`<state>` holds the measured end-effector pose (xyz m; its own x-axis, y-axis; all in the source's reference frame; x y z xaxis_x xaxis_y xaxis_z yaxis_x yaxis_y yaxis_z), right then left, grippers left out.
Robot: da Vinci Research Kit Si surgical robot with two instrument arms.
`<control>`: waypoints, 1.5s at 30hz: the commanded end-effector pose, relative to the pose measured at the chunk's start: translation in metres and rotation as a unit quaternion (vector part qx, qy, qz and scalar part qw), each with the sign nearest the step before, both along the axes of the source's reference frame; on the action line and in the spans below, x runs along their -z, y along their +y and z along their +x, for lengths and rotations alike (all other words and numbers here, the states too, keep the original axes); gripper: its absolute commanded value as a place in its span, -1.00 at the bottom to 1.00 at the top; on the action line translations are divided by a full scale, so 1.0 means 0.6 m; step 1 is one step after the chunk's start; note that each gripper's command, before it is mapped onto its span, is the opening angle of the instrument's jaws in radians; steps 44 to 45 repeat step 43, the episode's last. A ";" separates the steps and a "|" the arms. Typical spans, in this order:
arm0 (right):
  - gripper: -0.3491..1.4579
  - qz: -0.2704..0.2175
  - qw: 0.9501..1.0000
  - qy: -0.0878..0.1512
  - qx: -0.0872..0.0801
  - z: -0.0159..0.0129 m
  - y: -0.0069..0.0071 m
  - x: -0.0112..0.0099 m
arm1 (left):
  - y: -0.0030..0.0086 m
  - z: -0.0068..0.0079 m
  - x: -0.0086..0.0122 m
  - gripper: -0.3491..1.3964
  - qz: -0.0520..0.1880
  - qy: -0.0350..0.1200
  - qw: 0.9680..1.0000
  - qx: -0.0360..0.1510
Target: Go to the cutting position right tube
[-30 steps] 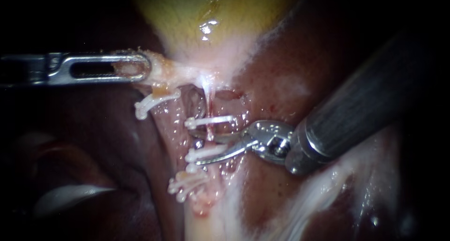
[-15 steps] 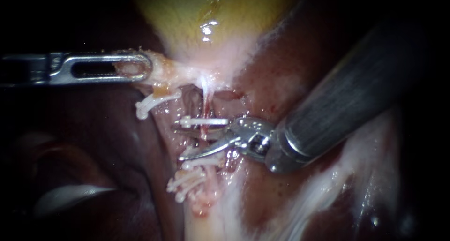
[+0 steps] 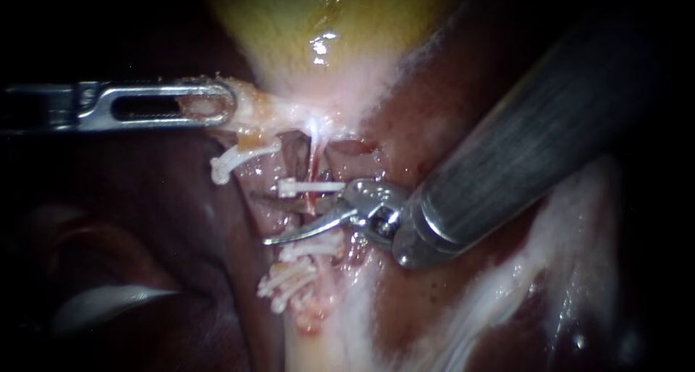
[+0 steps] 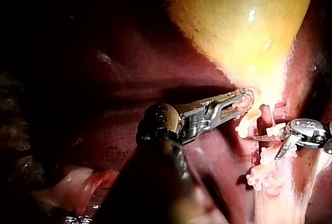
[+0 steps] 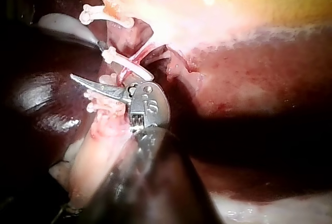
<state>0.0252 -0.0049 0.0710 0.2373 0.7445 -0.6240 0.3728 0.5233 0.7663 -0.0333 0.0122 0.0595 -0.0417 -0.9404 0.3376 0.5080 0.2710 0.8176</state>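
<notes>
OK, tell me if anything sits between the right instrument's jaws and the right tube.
Nothing visible does. The right instrument has its jaws open and seemingly astride the right tube, in the gap between the upper clip and the lower clip. Both clips lie close beside the jaws.
</notes>
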 end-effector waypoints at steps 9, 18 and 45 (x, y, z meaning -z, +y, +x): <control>0.87 0.002 1.000 -0.002 0.001 -0.0001 0.0001 -0.0002 | -0.0001 0.0000 -0.0001 -1.00 0.000 0.000 1.000 0.000; -1.00 0.068 0.995 -0.067 0.032 -0.0018 0.0003 0.0001 | -0.0001 -0.0001 -0.0002 -1.00 -0.003 0.001 1.000 -0.001; -1.00 0.060 0.996 -0.053 0.026 -0.0024 0.0018 0.0006 | -0.0001 0.0000 -0.0007 -1.00 -0.003 0.001 1.000 -0.001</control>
